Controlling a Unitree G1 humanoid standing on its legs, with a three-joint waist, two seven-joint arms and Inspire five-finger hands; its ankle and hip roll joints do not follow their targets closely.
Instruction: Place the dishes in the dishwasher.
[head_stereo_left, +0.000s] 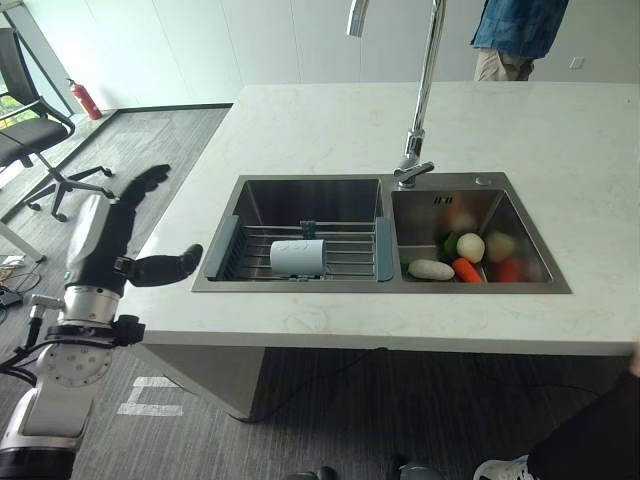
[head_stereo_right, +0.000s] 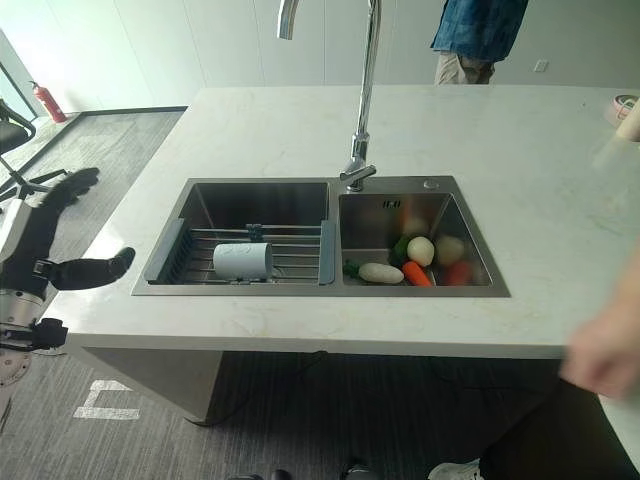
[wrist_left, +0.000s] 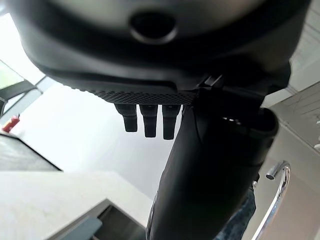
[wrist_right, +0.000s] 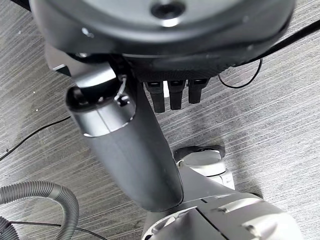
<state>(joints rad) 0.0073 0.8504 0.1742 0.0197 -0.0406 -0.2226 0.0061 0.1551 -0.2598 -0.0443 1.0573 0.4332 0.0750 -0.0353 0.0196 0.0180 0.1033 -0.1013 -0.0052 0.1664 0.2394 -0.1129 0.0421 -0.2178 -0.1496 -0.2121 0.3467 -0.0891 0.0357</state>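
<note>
- Reaching has begun: my left hand (head_stereo_left: 105, 235) is moving beside the counter, fingers straight, empty.
- Right hand (wrist_right: 150, 140) hangs over floor, fingers relaxed, empty.
- Next, I judge, grasp the cup (head_stereo_left: 298, 257) lying on the sink rack (head_stereo_left: 350, 250).

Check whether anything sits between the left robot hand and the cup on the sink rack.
Nothing visible does. The left robot hand is open off the counter's left edge; only bare countertop and the sink rim separate it from the pale cup lying sideways on the rack.
</note>
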